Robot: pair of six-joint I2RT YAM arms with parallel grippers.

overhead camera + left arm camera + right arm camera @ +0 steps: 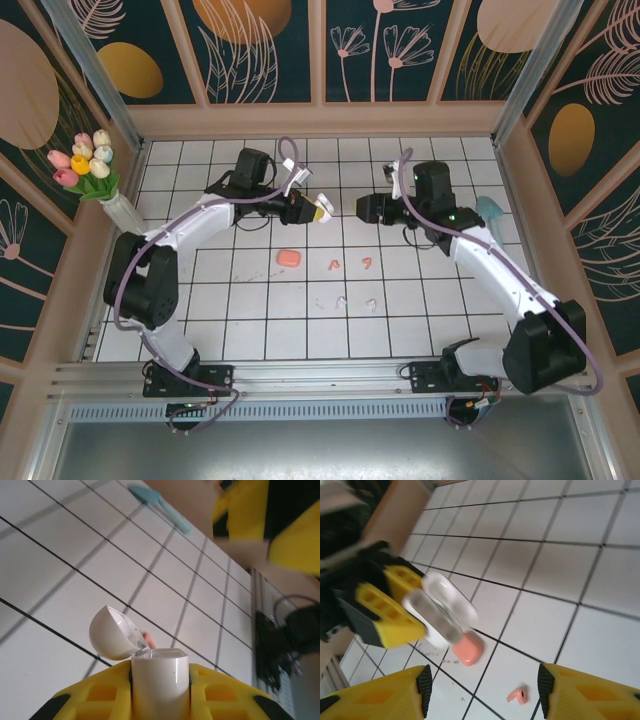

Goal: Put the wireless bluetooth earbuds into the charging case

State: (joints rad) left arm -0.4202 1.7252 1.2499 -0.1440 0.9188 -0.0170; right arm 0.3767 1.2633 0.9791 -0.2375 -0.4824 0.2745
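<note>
Left arm: rises from its base at the near left edge of the desk (200, 300), folds at the elbow, and reaches right toward the middle of the tiled surface. The forearm lies roughly level, with the left hand (318, 211) held above the desk and pointing right.

Left hand state: clamped on the white charging case (160, 685). In the left wrist view the case body stands upright between the two yellow fingers (100, 700). Its lid (112, 637) is hinged open and tipped to the left.

Right arm: rises from its base at the near right edge and reaches up and left. The right hand (362, 208) points left, facing the left hand at about the same height, just beside the case but not touching it.

Right hand state: fingers apart, nothing between them.

Earbud locations: all four lie on the desk, nearer the arm bases than the two hands.
- The salmon-pink earbuds (335, 264) lie side by side, right of a closed pink case (288, 257).
- The white earbuds (342, 300) lie one tile row nearer, also side by side.
</note>
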